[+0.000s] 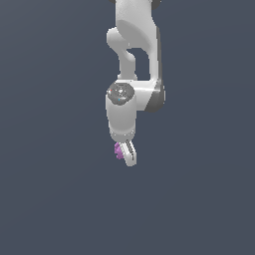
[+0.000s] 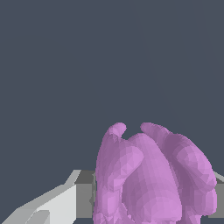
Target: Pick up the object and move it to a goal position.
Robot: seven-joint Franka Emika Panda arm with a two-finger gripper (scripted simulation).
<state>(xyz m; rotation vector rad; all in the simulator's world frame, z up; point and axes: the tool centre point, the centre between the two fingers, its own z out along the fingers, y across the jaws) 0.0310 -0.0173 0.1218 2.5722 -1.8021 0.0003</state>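
The object is a small purple lumpy blob held at the tip of my white gripper, which hangs from the arm in the middle of the exterior view. One white finger shows beside it on the exterior view's right; the other finger is hidden behind the blob. In the wrist view the object fills the lower part of the picture as rounded violet lobes, with a white and grey finger against its side. The gripper is shut on the object.
A plain dark grey-blue surface fills the background in both views. The white arm links rise above the gripper to the top of the exterior view. No other objects or goal marker show.
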